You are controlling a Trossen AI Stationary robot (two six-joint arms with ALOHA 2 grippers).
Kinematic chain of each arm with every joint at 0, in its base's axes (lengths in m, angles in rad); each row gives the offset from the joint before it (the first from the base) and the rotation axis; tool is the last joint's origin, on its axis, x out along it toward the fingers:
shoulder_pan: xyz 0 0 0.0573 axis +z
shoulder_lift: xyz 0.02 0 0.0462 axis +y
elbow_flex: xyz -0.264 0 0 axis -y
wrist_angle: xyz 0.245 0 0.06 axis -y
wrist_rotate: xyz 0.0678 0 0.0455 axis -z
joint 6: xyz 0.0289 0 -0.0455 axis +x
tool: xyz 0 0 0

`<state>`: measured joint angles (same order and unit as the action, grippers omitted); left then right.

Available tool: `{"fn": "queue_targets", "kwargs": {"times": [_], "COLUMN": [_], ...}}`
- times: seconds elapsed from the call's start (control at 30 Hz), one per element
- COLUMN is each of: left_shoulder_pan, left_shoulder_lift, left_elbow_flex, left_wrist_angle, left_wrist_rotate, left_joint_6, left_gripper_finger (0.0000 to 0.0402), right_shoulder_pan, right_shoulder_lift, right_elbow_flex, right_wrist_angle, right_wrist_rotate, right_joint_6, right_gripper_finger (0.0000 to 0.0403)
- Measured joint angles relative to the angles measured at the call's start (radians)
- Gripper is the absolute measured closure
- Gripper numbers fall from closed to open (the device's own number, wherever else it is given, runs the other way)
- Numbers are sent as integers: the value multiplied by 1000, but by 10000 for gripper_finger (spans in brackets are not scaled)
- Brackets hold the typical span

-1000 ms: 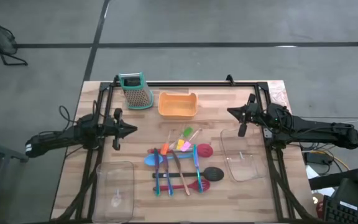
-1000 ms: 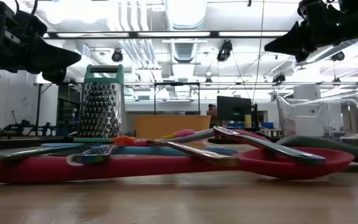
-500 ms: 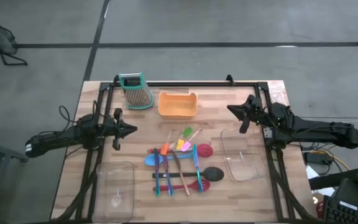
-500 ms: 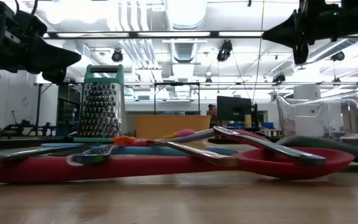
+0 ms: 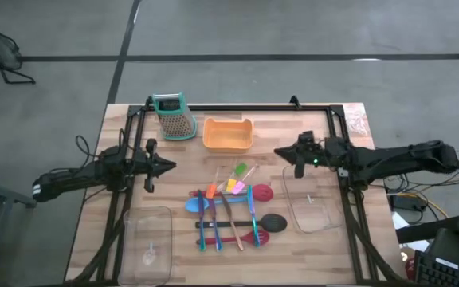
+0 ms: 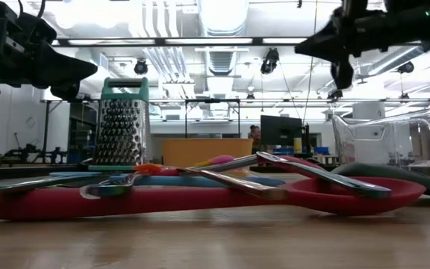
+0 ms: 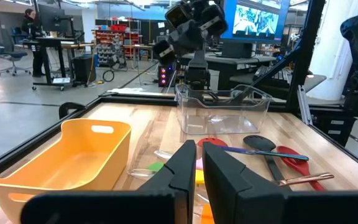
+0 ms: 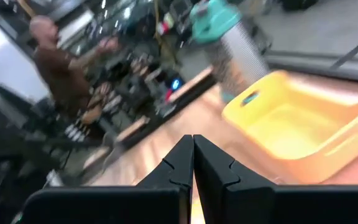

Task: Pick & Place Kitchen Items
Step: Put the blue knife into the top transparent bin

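1. Right gripper [image 5: 280, 151] hangs above the table betw. the orange tray [image 5: 228, 135] and the clear bin [image 5: 311, 199] on the right side; fingers pinched together, nothing in them.
2. Left gripper [image 5: 170, 167] sits at the table's left side, fingers nearly closed w/ a thin gap, holding nothing.
3. Kitchen items [image 5: 228, 209] lie in a heap at table centre, just in front of the tray: red spoon [image 5: 244, 237], black spoon [image 5: 271, 222], blue spoon [image 5: 197, 204], thin blue-handled cutlery crossing over them, small orange/green/pink/yellow pieces at the heap's far edge.
4. Box grater [image 5: 174, 116] stands upright at the back, just left of the tray.
5. A 2nd clear bin [image 5: 145, 243] sits at front left, well apart from the heap.
6. Right wrist view: a person [image 8: 59, 67] beyond the table.
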<state>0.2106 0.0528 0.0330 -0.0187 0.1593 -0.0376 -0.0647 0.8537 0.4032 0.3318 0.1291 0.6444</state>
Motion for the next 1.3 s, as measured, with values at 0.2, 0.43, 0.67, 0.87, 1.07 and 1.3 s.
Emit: {"fn": "queue_targets", "kwargs": {"times": [0.2, 0.43, 0.67, 0.87, 1.07, 1.3], "left_shoulder_pan": [0, 0, 0, 0, 0, 0], "left_shoulder_lift": [0, 0, 0, 0, 0, 0], "left_elbow_flex": [0, 0, 0, 0, 0, 0], "left_wrist_angle": [0, 0, 0, 0, 0, 0], "left_wrist_rotate": [0, 0, 0, 0, 0, 0], "left_joint_6": [0, 0, 0, 0, 0, 0], "left_gripper_finger": [367, 367, 367, 367, 367, 367], "right_shoulder_pan": [136, 277, 369, 404, 428, 448], "right_shoulder_lift": [212, 495, 767, 976, 1118, 1209], "right_elbow_flex": [273, 621, 930, 1142, 1242, 1283], "right_wrist_angle": [-352, -786, -1068, -1244, -1309, -1364], "right_wrist_rotate": [94, 162, 135, 123, 55, 8], "right_joint_6": [83, 291, 450, 477, 517, 565], "right_gripper_finger": [356, 286, 213, 188, 188, 181]}}
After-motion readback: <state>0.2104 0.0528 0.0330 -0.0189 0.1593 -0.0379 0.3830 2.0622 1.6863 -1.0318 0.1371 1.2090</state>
